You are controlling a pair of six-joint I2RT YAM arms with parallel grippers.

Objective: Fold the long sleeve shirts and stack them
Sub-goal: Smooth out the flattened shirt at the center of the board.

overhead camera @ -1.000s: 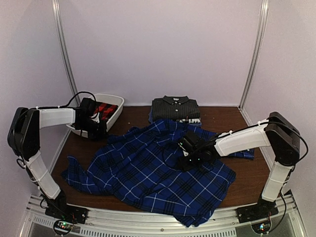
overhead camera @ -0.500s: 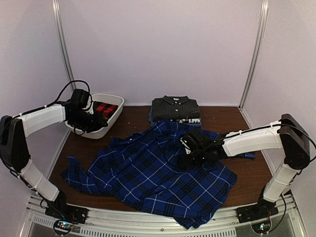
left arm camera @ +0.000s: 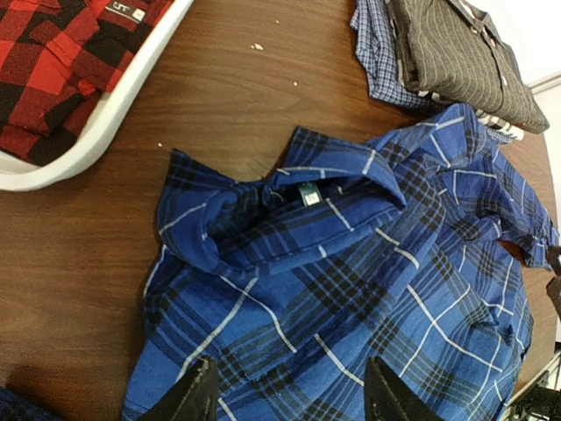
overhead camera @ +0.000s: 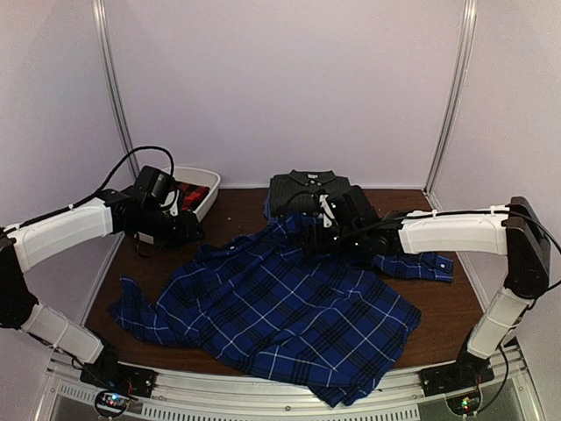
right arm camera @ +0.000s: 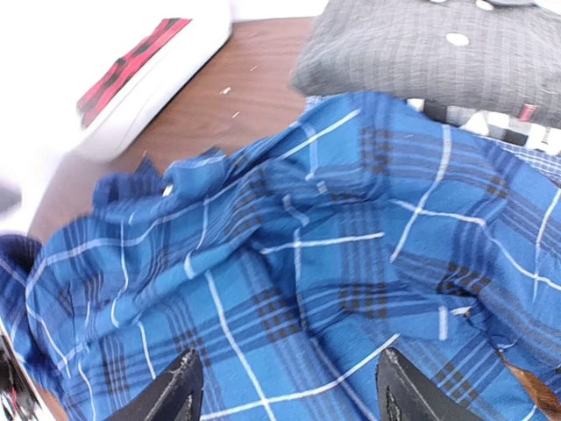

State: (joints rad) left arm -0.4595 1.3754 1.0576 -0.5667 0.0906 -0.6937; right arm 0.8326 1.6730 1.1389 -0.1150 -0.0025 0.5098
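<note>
Wooden table [overhead camera: 237,209], blue plaid shirt [overhead camera: 280,307], collar far-left

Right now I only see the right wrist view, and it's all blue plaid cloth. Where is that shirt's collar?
Observer: The blue plaid shirt's collar lies at its far-left part, toward the white tub.
Operator: Is the left arm holding it?
Observer: No. The left gripper hovers by the collar, fingers apart, with nothing between them.
Operator: Does the cloth spread anywhere else?
Observer: One end trails toward the near-left corner of the table.
</note>
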